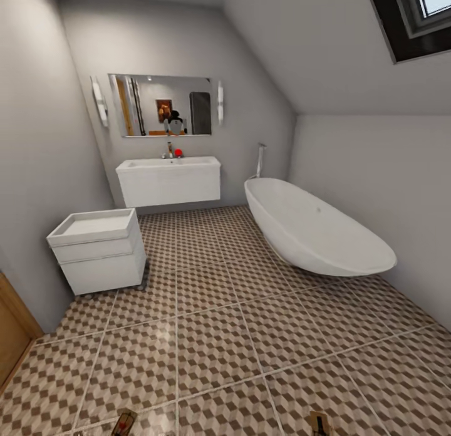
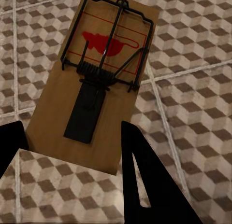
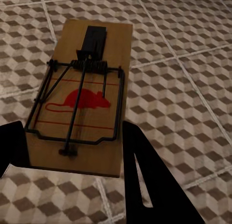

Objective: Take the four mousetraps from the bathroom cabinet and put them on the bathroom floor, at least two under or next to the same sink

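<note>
**Two mousetraps, held over bathroom floor**

Left gripper (image 2: 72, 151): clamped on a trap (image 2: 92, 84), a tan wooden board with black wire bar, coil spring, black tab and red mouse print.
Right gripper (image 3: 72, 151): clamped on a second trap (image 3: 79, 96) of the same make.
Floor (image 1: 213, 336): cube-pattern tiles, brown, beige, white.
Sink (image 1: 169, 163): white, wall-hung, beneath a mirror (image 1: 161, 105).
Bathtub (image 1: 313, 229): white, oval, on the right.

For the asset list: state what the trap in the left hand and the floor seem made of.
Flat tan mousetrap: matt wood by its grain, with black wire, probably metal. Cube-patterned floor: glazed tile, judging by grout lines and sheen.
</note>
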Robot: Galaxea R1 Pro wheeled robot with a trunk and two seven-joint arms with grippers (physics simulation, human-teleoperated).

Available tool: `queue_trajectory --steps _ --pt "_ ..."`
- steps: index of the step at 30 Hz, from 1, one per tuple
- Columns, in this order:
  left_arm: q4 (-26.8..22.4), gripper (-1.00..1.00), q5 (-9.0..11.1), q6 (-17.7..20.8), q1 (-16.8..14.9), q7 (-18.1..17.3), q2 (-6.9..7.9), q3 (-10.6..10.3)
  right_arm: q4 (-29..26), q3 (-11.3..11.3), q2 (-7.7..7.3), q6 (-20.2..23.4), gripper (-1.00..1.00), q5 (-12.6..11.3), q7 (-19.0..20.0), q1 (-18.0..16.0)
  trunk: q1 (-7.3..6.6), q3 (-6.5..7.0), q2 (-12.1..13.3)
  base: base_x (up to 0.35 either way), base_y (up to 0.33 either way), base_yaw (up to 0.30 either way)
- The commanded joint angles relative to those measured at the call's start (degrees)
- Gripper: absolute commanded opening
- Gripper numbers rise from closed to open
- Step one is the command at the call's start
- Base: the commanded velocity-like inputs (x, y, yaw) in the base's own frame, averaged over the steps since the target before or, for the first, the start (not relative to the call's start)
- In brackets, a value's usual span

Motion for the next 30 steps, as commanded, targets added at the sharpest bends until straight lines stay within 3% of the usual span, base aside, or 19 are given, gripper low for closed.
queue_trajectory --steps 1,30 --pt "0.07 -1.0 0.0 -0.1 -0.03 0.24 -0.02 -0.4 0.03 0.46 -0.07 -0.21 -1.0 -0.66 -0.05 -0.02 0.0 -0.02 -0.03 0.0 0.0 0.276" --pt "0.07 -1.0 0.0 -0.1 -0.03 0.35 -0.09 -0.4 -0.04 0.41 -0.13 -0.21 -1.0 -0.66 -0.05 -0.02 0.0 1.18 -0.03 0.0 0.0 0.261"
